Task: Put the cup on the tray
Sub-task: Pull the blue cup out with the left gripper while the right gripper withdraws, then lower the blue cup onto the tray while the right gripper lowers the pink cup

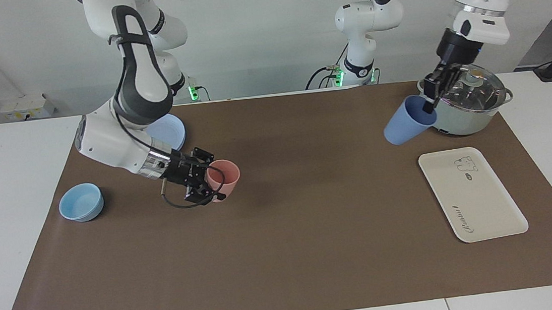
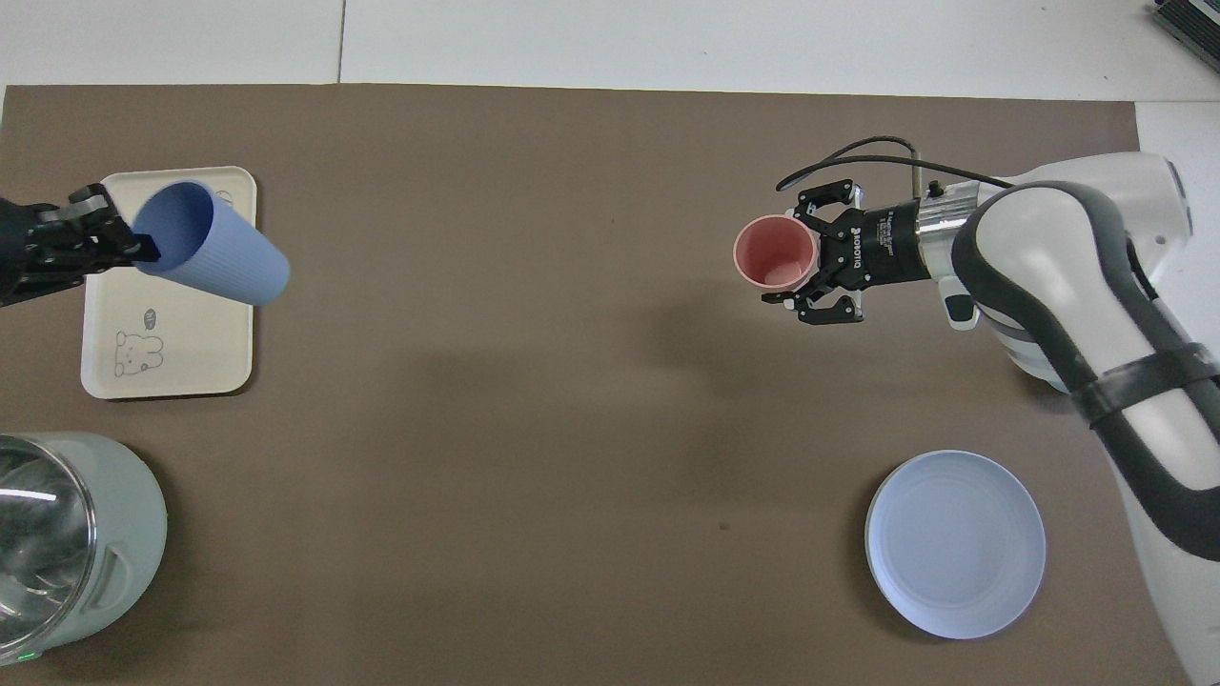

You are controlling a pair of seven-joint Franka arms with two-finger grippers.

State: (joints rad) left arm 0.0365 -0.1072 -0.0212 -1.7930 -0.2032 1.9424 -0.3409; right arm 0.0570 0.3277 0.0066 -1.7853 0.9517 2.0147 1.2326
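The periwinkle-blue cup (image 1: 406, 123) hangs tilted in the air, mouth toward my left gripper (image 1: 428, 105), which is shut on its rim. In the overhead view the cup (image 2: 212, 245) and left gripper (image 2: 133, 246) lie over the end of the cream tray (image 2: 172, 348) farther from the robots. In the facing view the cup is up beside the pot, above the mat, clear of the tray (image 1: 472, 197). My right gripper (image 1: 211, 179) is shut on the salmon-pink cup (image 1: 225, 177), held tilted well above the mat, off its middle toward the right arm's end; both also show in the overhead view, the gripper (image 2: 799, 255) and the pink cup (image 2: 774, 252).
A lidded pale-green pot (image 1: 463, 99) stands nearer to the robots than the tray, seen also from overhead (image 2: 67, 543). A round blue plate (image 2: 953, 543) and a light-blue bowl (image 1: 81, 202) sit toward the right arm's end.
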